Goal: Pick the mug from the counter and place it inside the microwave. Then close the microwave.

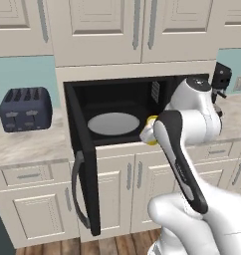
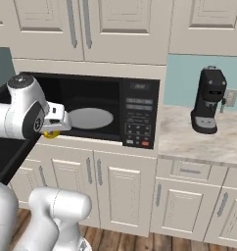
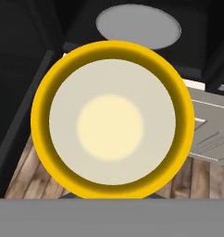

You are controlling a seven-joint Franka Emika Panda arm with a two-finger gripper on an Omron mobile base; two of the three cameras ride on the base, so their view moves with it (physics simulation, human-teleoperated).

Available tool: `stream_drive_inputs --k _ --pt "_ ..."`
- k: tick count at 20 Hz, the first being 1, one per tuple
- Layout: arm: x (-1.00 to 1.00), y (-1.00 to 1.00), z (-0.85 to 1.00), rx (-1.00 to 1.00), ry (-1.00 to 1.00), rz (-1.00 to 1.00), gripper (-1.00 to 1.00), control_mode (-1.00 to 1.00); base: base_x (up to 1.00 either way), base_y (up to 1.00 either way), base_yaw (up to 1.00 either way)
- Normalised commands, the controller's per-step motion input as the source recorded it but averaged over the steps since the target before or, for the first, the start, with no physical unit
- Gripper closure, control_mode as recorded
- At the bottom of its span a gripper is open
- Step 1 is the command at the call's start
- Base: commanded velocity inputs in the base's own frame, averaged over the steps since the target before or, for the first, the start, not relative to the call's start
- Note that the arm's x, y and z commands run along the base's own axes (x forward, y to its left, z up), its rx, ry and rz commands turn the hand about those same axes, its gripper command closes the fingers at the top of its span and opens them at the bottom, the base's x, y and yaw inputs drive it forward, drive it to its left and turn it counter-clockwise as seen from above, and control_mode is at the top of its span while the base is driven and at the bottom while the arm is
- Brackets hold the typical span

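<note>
Gripper (image 1: 151, 130) closed tight around the mug (image 3: 112, 120), held off the floor. The microwave (image 2: 136, 115) plate (image 3: 138, 26) lies at 12 o'clock of the mug in the hand view.

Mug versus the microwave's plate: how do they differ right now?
The mug is bright yellow with a pale inside; the plate is flat and whitish-grey. The mug hangs in the air at the front of the microwave, above the wood floor, carried at the shut gripper; the plate lies on the oven's floor, further in. The mug is a deep cup; the plate is a thin disc. Both are round.
</note>
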Motion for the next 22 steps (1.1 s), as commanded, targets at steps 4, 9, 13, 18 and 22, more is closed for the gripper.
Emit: stream_drive_inputs --k 4,9,13,18,22 --pt "0.43 0.13 -0.2 0.0 0.05 -0.01 1.0 -1.0 0.0 0.0 0.0" --pt "0.37 0.02 -0.31 0.0 0.0 0.0 1.0 -1.0 0.0 0.0 0.0" --pt "0.34 0.0 -0.34 0.0 0.0 -0.02 1.0 -1.0 0.0 0.0 0.0" --pt "0.35 0.03 -0.07 0.0 0.0 -0.01 1.0 -1.0 0.0 0.0 0.0" --pt "0.43 0.08 0.0 0.0 0.0 0.0 1.0 -1.0 0.0 0.0 0.0"
